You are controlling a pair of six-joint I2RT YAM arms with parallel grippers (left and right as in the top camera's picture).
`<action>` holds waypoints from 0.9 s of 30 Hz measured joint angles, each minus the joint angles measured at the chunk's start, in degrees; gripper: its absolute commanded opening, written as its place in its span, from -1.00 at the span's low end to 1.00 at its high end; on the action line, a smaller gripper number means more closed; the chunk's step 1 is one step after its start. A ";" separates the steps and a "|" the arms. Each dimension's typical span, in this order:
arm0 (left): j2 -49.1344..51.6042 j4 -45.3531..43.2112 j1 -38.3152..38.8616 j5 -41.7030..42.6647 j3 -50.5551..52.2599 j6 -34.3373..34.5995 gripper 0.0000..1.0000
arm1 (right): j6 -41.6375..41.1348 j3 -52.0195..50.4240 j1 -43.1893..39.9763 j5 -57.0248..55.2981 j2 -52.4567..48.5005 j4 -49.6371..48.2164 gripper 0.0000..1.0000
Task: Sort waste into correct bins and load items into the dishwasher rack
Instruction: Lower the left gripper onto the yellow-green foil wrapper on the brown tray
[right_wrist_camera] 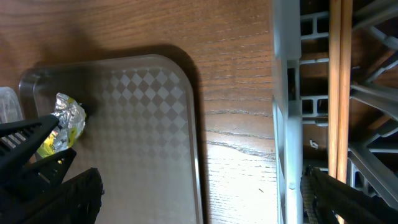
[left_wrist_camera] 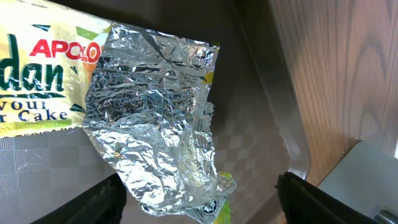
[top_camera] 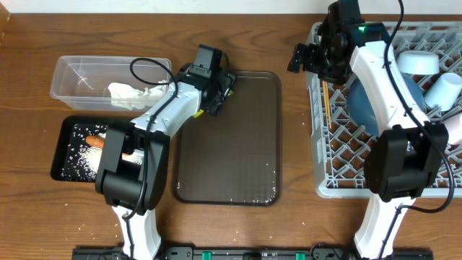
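The left gripper (top_camera: 216,97) is open around the wrapper (left_wrist_camera: 155,124) above the far-left corner of the brown tray (top_camera: 231,166). The right gripper (top_camera: 307,58) hangs released over the rack (top_camera: 325,144), where the 2 chopsticks (right_wrist_camera: 339,87) lie. Tissue (top_camera: 133,94) apparently rests in the tub (top_camera: 72,72).

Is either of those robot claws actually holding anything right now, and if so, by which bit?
The left gripper is open around the crinkled wrapper, but is not holding it. The right gripper, above the dishwasher rack, holds nothing.
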State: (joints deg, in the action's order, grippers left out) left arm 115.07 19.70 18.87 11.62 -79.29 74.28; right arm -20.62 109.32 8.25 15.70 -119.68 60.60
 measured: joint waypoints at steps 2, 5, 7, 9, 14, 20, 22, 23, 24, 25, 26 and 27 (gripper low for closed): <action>0.00 0.00 0.00 0.02 0.00 0.55 0.33 | 0.00 0.00 0.00 0.00 0.00 -0.02 0.98; 0.00 0.00 0.00 -0.02 0.09 0.76 0.07 | 0.00 0.00 0.00 0.00 0.00 0.00 0.99; 0.00 0.07 0.00 0.02 0.13 0.74 -0.12 | 0.00 0.00 0.00 -0.02 0.00 -0.02 0.98; 0.00 0.33 0.00 -0.02 0.15 0.92 -0.20 | 0.00 0.00 0.00 0.00 0.00 -0.02 0.99; 0.00 0.74 0.00 -0.02 0.15 0.02 -0.39 | 0.00 0.00 0.00 0.00 0.00 -0.02 0.99; 0.00 2.14 0.00 0.00 0.20 -1.70 -0.88 | 0.00 0.00 0.00 -0.02 0.00 -0.02 0.98; 0.00 2.69 0.00 0.07 0.20 -2.47 -0.88 | 0.00 0.00 0.00 0.00 0.00 0.00 0.98; 0.00 2.73 0.00 0.26 0.20 -3.06 -0.88 | 0.00 0.00 0.00 0.00 0.00 -0.02 0.99; 0.00 2.78 0.00 0.61 0.20 -3.91 -0.88 | 0.00 0.00 0.00 0.00 0.00 0.00 0.99; 0.00 2.78 0.00 1.09 0.20 -4.70 -0.88 | 0.00 0.00 0.00 0.00 0.00 0.00 0.98; 0.00 2.80 0.00 1.75 0.20 -5.51 -0.88 | 0.00 0.00 0.00 0.00 0.00 0.00 0.98; 0.00 2.80 0.00 2.43 0.20 -6.40 -0.88 | 0.00 0.00 0.00 0.00 0.00 -0.02 0.99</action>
State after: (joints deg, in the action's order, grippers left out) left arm 115.07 22.50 18.87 14.04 -79.09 67.88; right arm -20.62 109.32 8.25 15.70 -119.68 60.58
